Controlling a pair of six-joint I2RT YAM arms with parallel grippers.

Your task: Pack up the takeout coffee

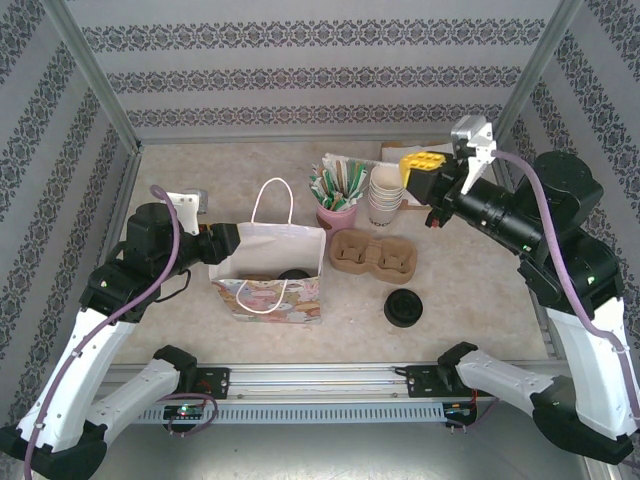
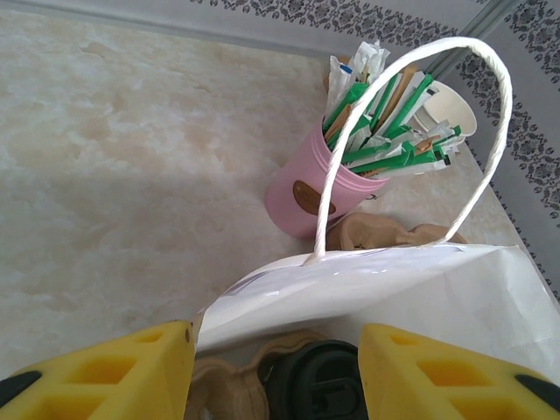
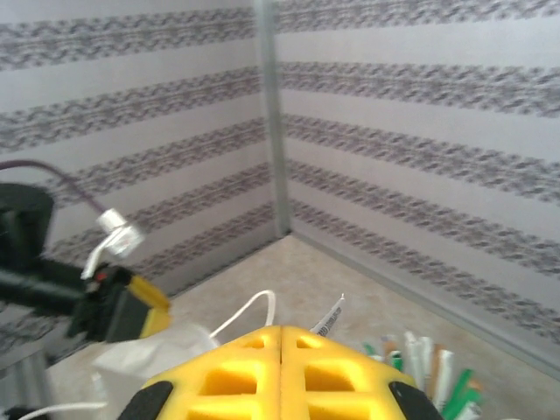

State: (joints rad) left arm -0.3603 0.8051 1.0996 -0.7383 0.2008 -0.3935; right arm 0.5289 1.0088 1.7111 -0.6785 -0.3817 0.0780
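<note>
Left gripper (image 1: 222, 243) sits at the 9 o'clock end of the white paper bag (image 1: 268, 243), its yellow fingers (image 2: 96, 372) standing apart with the bag's rim spanning the gap. Whether they clamp the paper or merely flank it, I cannot tell. The takeout coffee (image 1: 293, 273) stands inside the bag toward its 3 o'clock end, upright, with its long axis vertical and its round black lid facing straight up. In the left wrist view the lid (image 2: 319, 385) shows between the fingers beside brown moulded cardboard (image 2: 223, 385). The bag's cord handle (image 2: 411, 105) arches upright over the mouth. Right gripper (image 1: 421, 163) hangs raised at 3 o'clock of the stack of cream cups (image 1: 385, 197), clenched on a white sachet, its fingers (image 3: 236, 372) nearly together. On the counter (image 1: 480, 290), a pink cup of sachets (image 1: 337, 212) stands at 1 o'clock of the bag, a brown cup carrier (image 1: 373, 253) at 3 o'clock, and loose black lids (image 1: 403, 307) at 4 o'clock.
</note>
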